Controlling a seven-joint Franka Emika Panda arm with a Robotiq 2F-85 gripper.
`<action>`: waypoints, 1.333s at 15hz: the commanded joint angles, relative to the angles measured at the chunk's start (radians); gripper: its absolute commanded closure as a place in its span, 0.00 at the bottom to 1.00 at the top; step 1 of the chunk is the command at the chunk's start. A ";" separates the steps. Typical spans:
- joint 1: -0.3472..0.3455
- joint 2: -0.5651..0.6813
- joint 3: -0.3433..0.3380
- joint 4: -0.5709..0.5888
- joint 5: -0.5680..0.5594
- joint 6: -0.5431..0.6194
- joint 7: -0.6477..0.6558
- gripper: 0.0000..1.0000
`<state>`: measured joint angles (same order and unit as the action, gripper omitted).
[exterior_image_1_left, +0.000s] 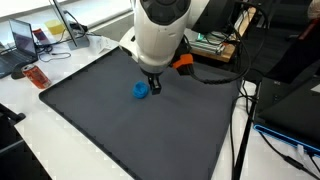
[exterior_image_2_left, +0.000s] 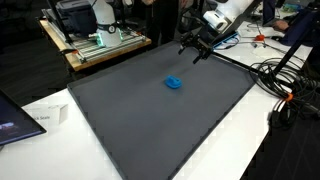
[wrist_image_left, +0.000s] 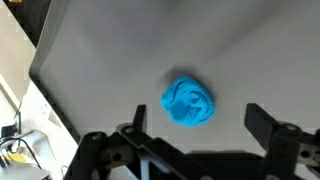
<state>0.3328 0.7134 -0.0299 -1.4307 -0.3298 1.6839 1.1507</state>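
Note:
A crumpled blue lump, like a small cloth or ball of putty, lies on the dark grey mat. In the wrist view my gripper hovers above it, open wide, the lump sitting between and slightly ahead of the two black fingers. Nothing is held. In both exterior views the blue lump rests alone on the mat. The gripper hangs close beside the lump in one of them, and in the other the gripper is up near the mat's far edge.
The grey mat covers most of a white table. Laptops and clutter stand at one corner, an orange-topped item at the mat's edge. Cables trail along one side, and a bench with equipment stands behind.

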 joint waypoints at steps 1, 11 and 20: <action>-0.004 -0.007 0.004 -0.002 -0.002 -0.010 -0.019 0.00; -0.085 -0.066 0.008 -0.045 0.018 -0.015 -0.302 0.00; -0.178 -0.132 0.010 -0.108 0.080 0.050 -0.569 0.00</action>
<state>0.1915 0.6337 -0.0298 -1.4771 -0.2993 1.6888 0.6723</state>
